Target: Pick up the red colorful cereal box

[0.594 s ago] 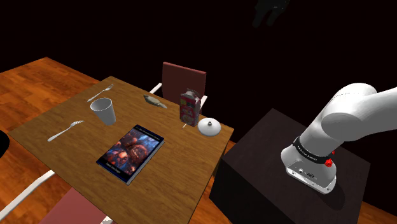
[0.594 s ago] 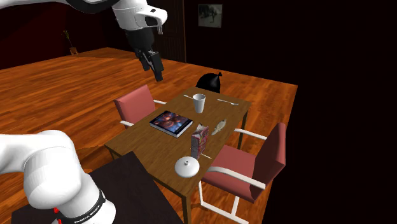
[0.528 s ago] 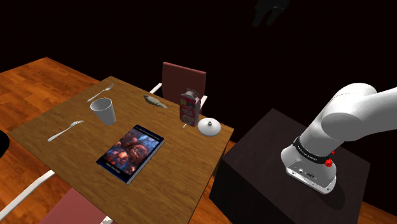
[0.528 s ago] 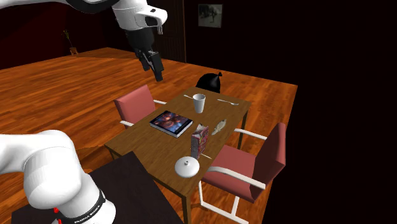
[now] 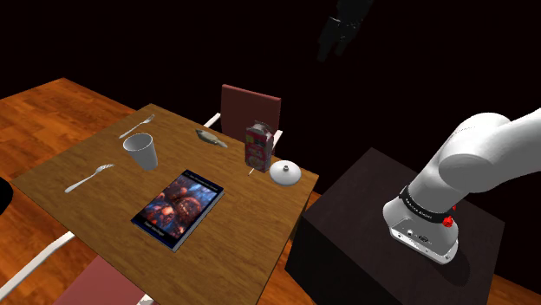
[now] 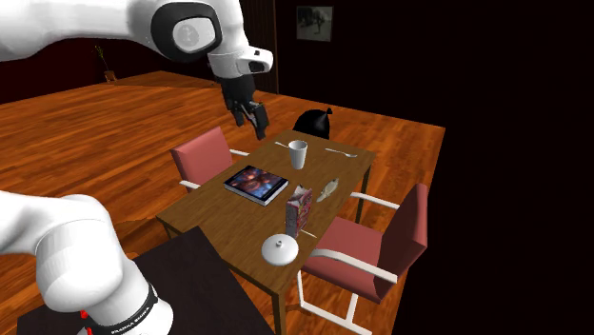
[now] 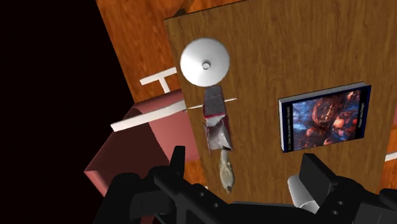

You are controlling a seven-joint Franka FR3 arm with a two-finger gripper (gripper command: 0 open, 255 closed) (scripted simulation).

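Observation:
The cereal box [image 5: 257, 146] is red with colourful print. It stands upright near the table's far edge, between a white lid and a small grey object. The second exterior view has the box [image 6: 299, 209] at the table edge nearest a red chair, and in the wrist view the box [image 7: 215, 118] lies ahead of the fingers. My black gripper [image 5: 328, 48] hangs high above the table against the black area. In the second exterior view the gripper [image 6: 253, 118] is well above the book side of the table. The gripper [image 7: 245, 167] is open, with its fingers apart and nothing between them.
On the wooden table [image 5: 78, 160] are a white domed lid [image 5: 285, 172], a picture book [image 5: 178, 206], a white cup [image 5: 141, 152], two forks [image 5: 88, 177] and a small grey object [image 5: 211, 137]. A red chair [image 5: 250, 108] stands behind the box. The dark stand [image 5: 347, 251] adjoins the table.
The arm has swung so that the gripper is lower and closer over the table. It moved right in the second exterior view and left in the shoulder view. Nothing on the table has moved.

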